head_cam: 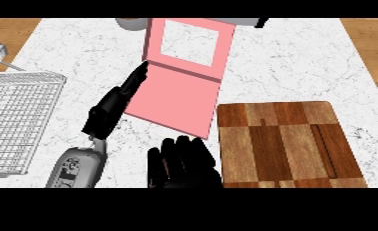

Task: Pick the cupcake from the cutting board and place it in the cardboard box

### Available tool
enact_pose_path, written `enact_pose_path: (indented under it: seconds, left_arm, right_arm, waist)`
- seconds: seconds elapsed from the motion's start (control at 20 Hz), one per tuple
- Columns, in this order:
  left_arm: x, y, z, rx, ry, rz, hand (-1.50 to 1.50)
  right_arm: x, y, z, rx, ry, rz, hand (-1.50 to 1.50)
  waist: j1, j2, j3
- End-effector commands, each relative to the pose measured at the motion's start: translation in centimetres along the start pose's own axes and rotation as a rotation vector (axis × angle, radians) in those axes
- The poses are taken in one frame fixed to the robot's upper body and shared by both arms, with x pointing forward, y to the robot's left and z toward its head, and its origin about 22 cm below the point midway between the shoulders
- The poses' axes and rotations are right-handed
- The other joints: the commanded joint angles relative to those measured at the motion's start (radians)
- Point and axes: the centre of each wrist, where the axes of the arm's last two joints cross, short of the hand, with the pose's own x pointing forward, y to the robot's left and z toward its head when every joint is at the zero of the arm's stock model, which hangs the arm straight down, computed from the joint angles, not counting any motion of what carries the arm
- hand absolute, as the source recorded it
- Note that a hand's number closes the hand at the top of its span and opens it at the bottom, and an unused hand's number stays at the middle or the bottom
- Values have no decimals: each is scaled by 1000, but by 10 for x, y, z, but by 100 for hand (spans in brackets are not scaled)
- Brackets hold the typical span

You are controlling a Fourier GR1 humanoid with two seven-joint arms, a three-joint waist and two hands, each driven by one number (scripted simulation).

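my left hand (pixel 111 107) lies stretched out on the marble counter (pixel 295 60), fingers straight, their tips touching the left edge of the pink box (pixel 177 97), holding nothing. my right hand (pixel 183 162) sits low in the view, between the box and the wooden cutting board (pixel 284 145), fingers curled upward and bunched; it may be wrapped round the cupcake, but i cannot see it there or anywhere else. the board's top is bare. a wire rack (pixel 26 117) lies at the far left of the counter.
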Motion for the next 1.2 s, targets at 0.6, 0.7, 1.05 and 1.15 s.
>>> enact_pose_path:
  seconds: [0.6,0.7,1.05,1.15]
  left_arm:
    - [4,-6,-7,-12,-19,-18,0]
    - [-4,1,3,-15,-26,6,0]
    - [1,-12,0,-16,-16,-16,0]
    - [-4,7,-3,-12,-14,-6,0]
  right_arm:
    - [18,-24,-91,-75,329,-47,150]
    - [19,-29,-113,-94,351,-46,150]
    - [30,-11,-146,-78,392,56,150]
    - [26,-8,-159,-38,389,76,150]
  waist:
    - [29,13,1]
    - [36,15,0]
    - [31,15,2]
    - [13,20,2]
